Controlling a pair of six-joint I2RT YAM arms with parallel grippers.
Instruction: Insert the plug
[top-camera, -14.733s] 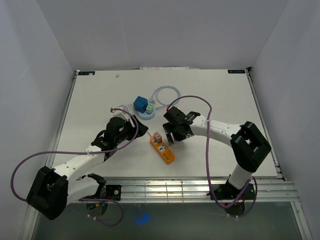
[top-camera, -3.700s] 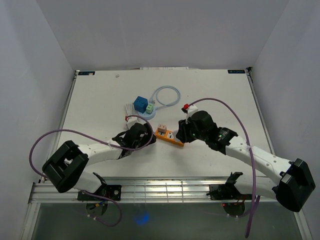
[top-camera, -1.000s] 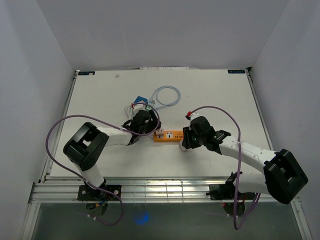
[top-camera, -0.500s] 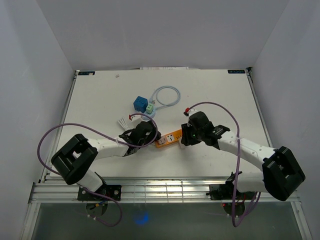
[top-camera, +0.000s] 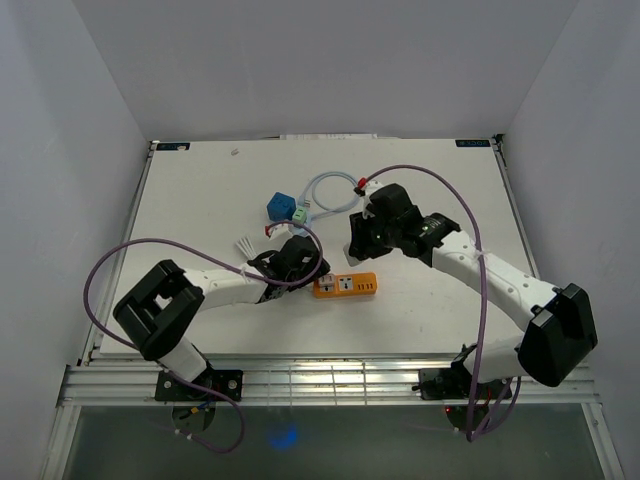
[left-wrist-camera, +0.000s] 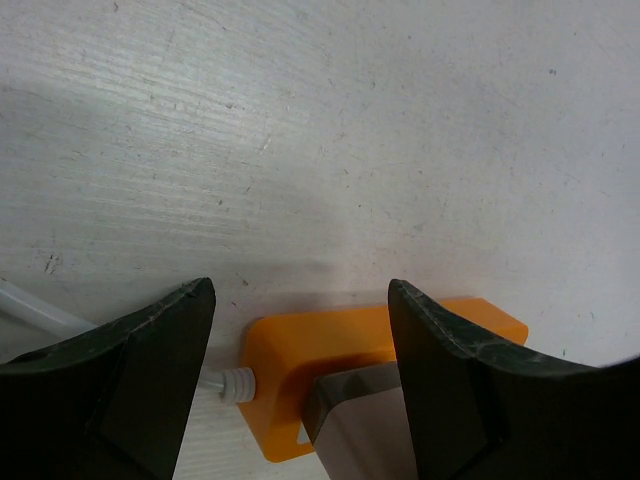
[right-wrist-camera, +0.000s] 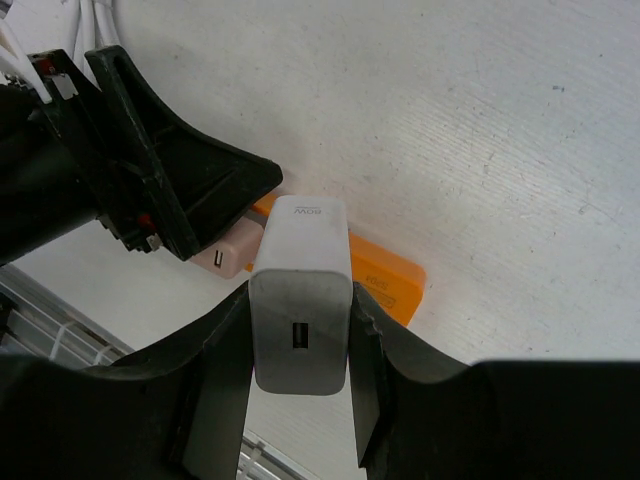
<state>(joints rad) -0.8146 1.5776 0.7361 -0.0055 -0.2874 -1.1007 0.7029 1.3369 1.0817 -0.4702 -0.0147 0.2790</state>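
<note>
The right gripper (right-wrist-camera: 300, 335) is clamping a white USB charger (right-wrist-camera: 300, 285), its faint print reading 60W, above the orange power strip (left-wrist-camera: 340, 345). The left gripper (left-wrist-camera: 300, 300) is straddling the strip's end, jaws wide and gripping nothing, with a pink adapter (right-wrist-camera: 228, 257) sitting plugged in.

The top external camera looks steeply down from high behind the near edge (six o'clock in its view) of the table (top-camera: 200, 190), taking in all of it. Each wrist camera peers close at the tabletop past its own fingers (left-wrist-camera: 120, 390). All three share the orange power strip (top-camera: 345, 286).
</note>
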